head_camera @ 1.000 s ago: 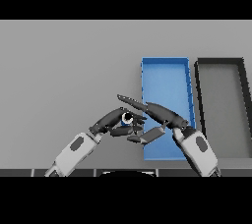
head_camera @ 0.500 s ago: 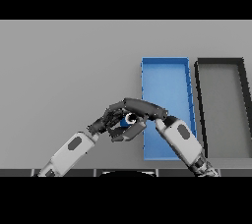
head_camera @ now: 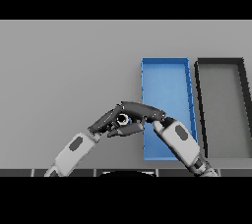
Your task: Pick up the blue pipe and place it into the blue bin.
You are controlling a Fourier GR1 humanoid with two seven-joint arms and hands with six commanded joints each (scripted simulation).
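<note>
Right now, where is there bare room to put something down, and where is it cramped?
The table left of the blue bin is bare, as are the bin's far half and the black bin. It is crowded at the blue bin's near left corner, where the left hand and right hand meet around the pipe.

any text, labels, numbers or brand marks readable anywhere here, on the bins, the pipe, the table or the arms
None: no word, number, label or brand mark shows anywhere.
Blue bin: plain walls and floor, no print.
Black bin: plain, no print.
Blue pipe: only a small part shows between the hands, no marking visible on it.
Left hand and right hand: dark, unmarked.
Table: plain grey.
</note>
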